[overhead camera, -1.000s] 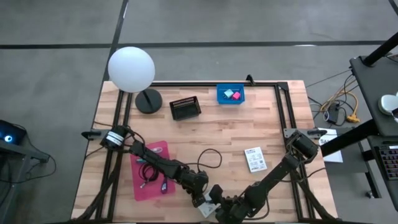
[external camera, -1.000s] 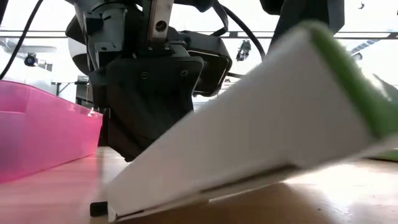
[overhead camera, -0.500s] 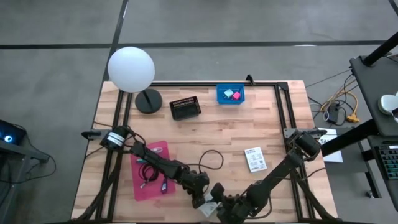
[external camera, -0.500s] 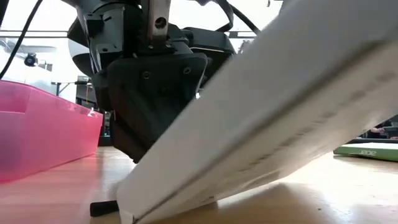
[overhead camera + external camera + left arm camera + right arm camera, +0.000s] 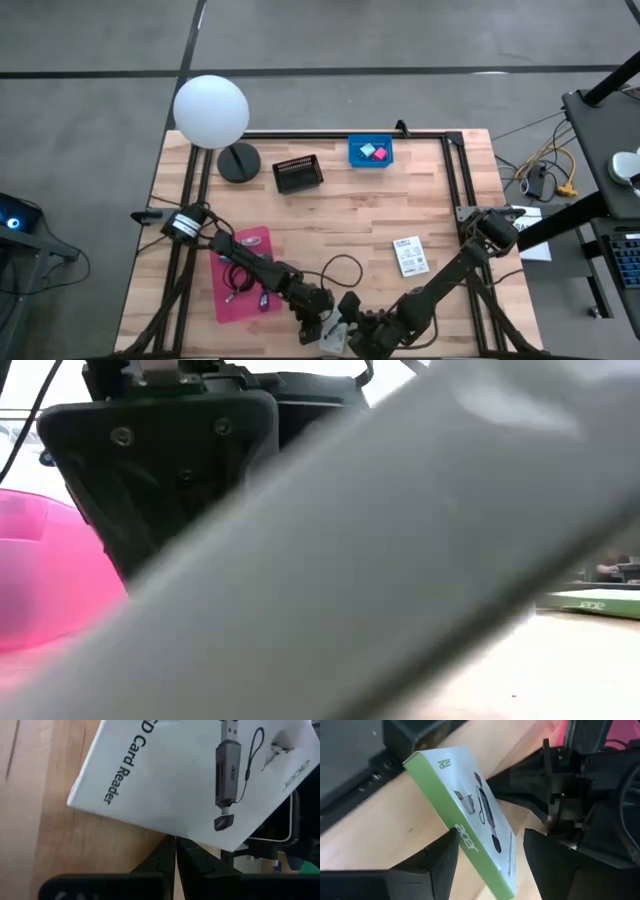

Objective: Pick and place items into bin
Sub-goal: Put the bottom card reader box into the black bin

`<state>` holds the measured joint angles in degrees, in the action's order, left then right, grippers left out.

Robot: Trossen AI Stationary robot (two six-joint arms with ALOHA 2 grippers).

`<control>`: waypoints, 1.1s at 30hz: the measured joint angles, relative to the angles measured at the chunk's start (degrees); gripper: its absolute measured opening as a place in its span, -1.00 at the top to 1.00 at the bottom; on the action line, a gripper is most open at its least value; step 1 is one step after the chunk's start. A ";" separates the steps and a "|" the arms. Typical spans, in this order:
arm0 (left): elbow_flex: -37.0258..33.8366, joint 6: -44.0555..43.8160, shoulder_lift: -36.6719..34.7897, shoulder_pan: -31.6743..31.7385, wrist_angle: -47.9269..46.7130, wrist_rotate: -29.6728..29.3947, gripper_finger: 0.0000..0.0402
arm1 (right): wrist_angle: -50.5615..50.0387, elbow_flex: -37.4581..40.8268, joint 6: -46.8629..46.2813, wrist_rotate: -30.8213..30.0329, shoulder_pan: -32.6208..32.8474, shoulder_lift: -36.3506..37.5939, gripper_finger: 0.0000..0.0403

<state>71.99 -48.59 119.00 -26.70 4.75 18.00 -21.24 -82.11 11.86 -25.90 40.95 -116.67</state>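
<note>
White box [image 5: 479, 835] sits tilted between the spread fingers of the right gripper [image 5: 487, 857] at the table's near edge. Left gripper [image 5: 175, 865] pressed together, just beside the box's underside.

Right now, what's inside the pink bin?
In the high view, the pink bin holds dark coiled cables and a small purple item. The left arm crosses over its middle, so anything beneath it is hidden.

White box with green edge [image 5: 470, 835], pink bin [image 5: 240, 275], blue tray [image 5: 370, 152], white globe lamp [image 5: 211, 110]
</note>
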 joint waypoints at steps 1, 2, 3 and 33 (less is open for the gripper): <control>0.00 0.03 0.00 -0.02 0.09 -0.02 1.00 | 0.25 0.00 -0.09 0.48 0.00 0.06 -0.04; -0.01 0.02 0.00 -0.02 0.22 -0.05 1.00 | 0.53 0.00 -0.41 1.35 -0.01 0.19 -0.03; -0.02 0.02 0.00 -0.02 0.28 -0.27 1.00 | 0.76 0.00 -0.63 2.05 -0.05 0.34 -0.02; -0.28 5.74 -0.79 -1.11 3.29 -0.33 1.00 | 2.24 -1.14 11.71 9.47 -0.26 1.12 0.02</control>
<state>71.70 -42.85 118.21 -27.81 8.04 17.67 -19.00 -83.24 23.57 -16.43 40.69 -115.54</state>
